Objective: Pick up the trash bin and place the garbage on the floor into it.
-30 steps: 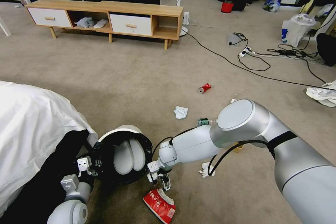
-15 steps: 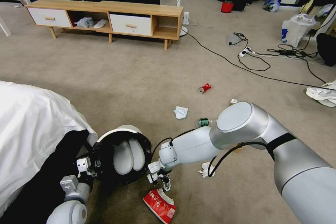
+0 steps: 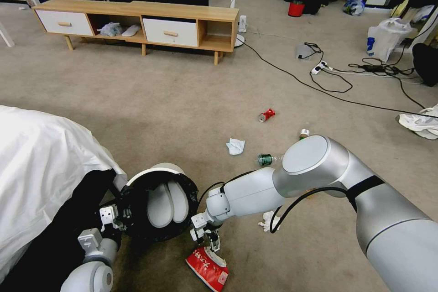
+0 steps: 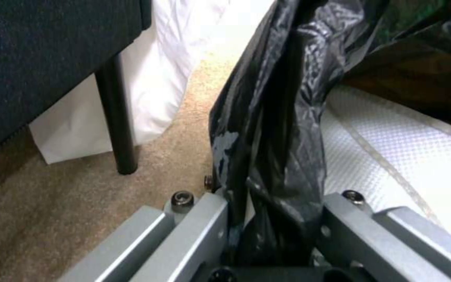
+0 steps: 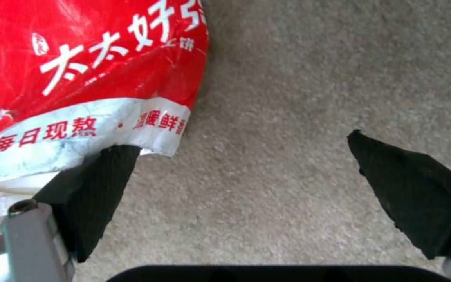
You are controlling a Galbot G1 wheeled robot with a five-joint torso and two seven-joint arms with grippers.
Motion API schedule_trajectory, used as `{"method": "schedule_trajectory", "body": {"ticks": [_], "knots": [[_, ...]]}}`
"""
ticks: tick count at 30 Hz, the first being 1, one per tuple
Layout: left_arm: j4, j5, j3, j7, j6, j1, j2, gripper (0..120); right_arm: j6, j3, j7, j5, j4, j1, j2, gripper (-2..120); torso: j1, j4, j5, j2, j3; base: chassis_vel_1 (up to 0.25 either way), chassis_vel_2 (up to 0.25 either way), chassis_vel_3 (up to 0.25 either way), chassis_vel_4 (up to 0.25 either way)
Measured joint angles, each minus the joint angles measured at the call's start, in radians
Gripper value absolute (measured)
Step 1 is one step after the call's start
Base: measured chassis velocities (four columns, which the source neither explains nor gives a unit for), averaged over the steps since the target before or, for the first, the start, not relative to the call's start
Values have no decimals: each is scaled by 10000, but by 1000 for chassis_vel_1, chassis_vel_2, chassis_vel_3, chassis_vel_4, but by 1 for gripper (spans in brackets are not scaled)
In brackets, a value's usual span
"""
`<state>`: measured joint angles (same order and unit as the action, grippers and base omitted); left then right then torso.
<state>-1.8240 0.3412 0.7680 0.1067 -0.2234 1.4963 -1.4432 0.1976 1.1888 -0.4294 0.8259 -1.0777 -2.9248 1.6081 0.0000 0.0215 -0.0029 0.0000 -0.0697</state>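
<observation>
The trash bin (image 3: 157, 178), white with a black bag liner (image 4: 272, 137), hangs tilted just above the floor at lower left. My left gripper (image 3: 112, 216) is shut on its bag, the fingers (image 4: 204, 227) clamping the gathered plastic. My right gripper (image 3: 207, 237) hovers open over the red-and-white wrapper (image 3: 207, 267). One pad (image 5: 95, 196) meets the edge of the wrapper (image 5: 79, 78); bare carpet (image 5: 267, 117) lies between the pads. More garbage lies beyond: a crushed red can (image 3: 266, 115), a white tissue (image 3: 235, 146), a green bottle (image 3: 264, 159) and another tissue (image 3: 267, 221).
A white-sheeted bed (image 3: 41, 159) crowds the left, its black leg (image 4: 118, 129) close to the bin. A wooden cabinet (image 3: 137, 23) stands at the back. Cables (image 3: 328, 86), a white plastic bag (image 3: 388, 36) and a red bucket (image 3: 296, 9) lie to the far right.
My right arm has sunk a little, bringing its gripper closer to the wrapper. The left gripper and the bin have stayed put.
</observation>
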Motion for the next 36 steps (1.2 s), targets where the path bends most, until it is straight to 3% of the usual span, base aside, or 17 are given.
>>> {"method": "schedule_trajectory", "body": {"ticks": [17,36], "knots": [[-12,1,147,-14,0,-5,13,0,-57,48,135,-1,77,-168,0,100,0,0,1,0,0,0,0,0,0],[69,206,386,-37,-2,-67,106,0,877,372,632,2387,-481,243,0,100,0,0,0,0,0,0,0,0,0]]}}
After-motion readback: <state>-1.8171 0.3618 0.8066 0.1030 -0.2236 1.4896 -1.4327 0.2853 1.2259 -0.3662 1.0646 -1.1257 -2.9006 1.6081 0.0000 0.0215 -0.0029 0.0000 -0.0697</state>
